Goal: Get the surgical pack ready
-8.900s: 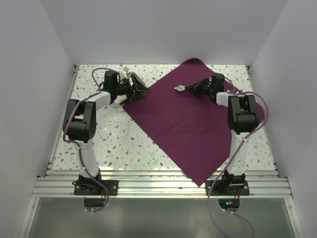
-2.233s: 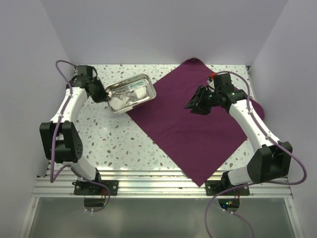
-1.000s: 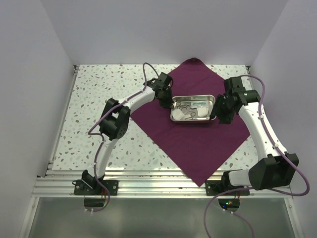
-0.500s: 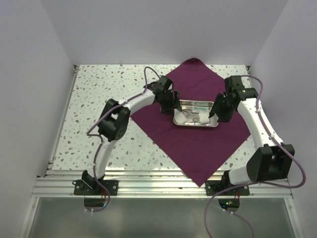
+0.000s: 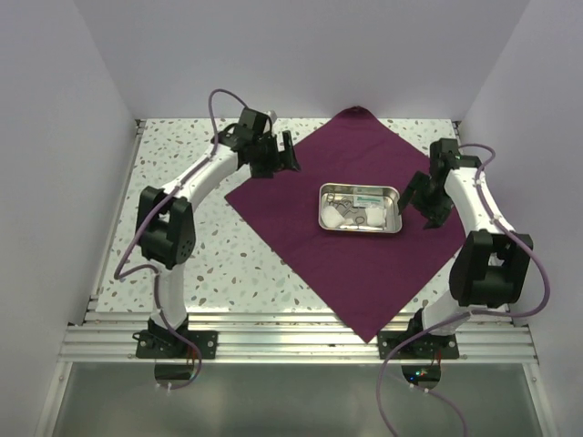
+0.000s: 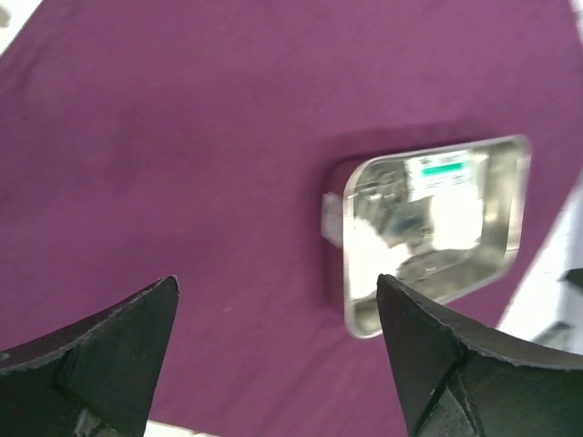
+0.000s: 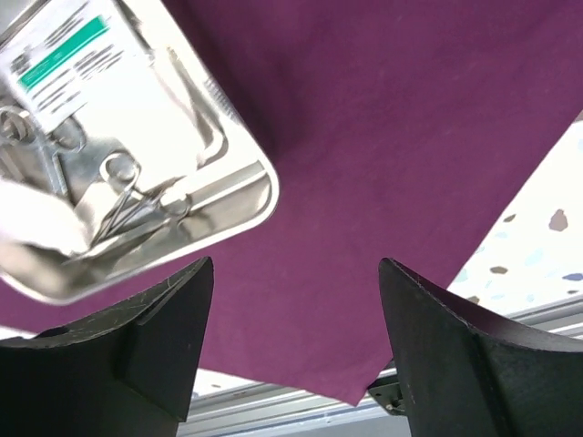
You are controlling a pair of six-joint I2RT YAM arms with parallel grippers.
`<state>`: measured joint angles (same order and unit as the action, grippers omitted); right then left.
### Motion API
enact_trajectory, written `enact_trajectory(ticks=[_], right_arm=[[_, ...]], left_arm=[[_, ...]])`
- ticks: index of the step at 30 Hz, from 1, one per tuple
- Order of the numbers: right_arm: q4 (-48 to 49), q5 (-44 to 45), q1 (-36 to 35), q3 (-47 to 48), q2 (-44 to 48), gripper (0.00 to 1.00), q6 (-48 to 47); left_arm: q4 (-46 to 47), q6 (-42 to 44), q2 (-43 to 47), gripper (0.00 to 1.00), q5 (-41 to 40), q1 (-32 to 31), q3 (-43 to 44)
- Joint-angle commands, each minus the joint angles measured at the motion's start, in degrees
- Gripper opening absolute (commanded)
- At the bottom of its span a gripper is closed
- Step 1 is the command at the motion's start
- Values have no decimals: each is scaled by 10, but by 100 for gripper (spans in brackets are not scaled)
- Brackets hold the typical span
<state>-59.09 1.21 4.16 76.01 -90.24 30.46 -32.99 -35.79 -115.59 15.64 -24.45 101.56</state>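
The plum-purple cloth (image 5: pixel 355 264) lies spread as a diamond on the table. On its middle stands the shallow steel tray (image 5: pixel 360 231), holding silver scissors (image 5: pixel 342 206), white gauze (image 5: pixel 376 217) and a green-striped packet (image 5: pixel 369 194). My left gripper (image 5: pixel 281 157) hovers open over the cloth's left corner, well clear of the tray. The left wrist view shows the tray (image 6: pixel 510 228) ahead, beyond my left gripper (image 6: pixel 276 282). My right gripper (image 5: pixel 421 202) stands open just right of the tray. In the right wrist view, my right gripper (image 7: pixel 296 264) frames bare cloth (image 7: pixel 364 137), with the tray (image 7: pixel 264 196) and scissors (image 7: pixel 127 196) at upper left.
The speckled tabletop (image 5: pixel 200 246) shows to the left of the cloth. An aluminium rail (image 5: pixel 301 341) runs along the near edge with both arm bases on it. White walls close in the back and both sides.
The tray now rests on the cloth. Both grippers have opened and drawn away from it, the left one back toward the far left, the right one a little to the right.
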Motion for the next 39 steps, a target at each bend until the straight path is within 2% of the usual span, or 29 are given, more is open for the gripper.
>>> enact_trajectory(ticks=[1, 10, 16, 20, 24, 28, 34, 39], right_arm=[[16, 44, 2, 28, -40, 77, -17], [63, 82, 7, -9, -109, 80, -36], [82, 73, 7, -37, -142, 80, -39], [91, 45, 7, -42, -151, 80, -44], [111, -6, 7, -46, -108, 81, -45], [92, -34, 7, -10, -88, 82, -42], [65, -25, 8, 34, -77, 82, -44], [65, -19, 9, 29, -93, 82, -56]], left_arm=[[-59, 84, -19, 94, -37, -15, -15], [-85, 166, -81, 94, -170, -51, -20], [-124, 185, -122, 93, -206, -47, -44], [-113, 170, -112, 94, -186, -8, -99], [-111, 173, -99, 94, -187, 26, -136], [-105, 174, -91, 94, -172, 63, -176], [-97, 187, -68, 94, -184, 125, -212], [-95, 196, -54, 94, -189, 181, -228]])
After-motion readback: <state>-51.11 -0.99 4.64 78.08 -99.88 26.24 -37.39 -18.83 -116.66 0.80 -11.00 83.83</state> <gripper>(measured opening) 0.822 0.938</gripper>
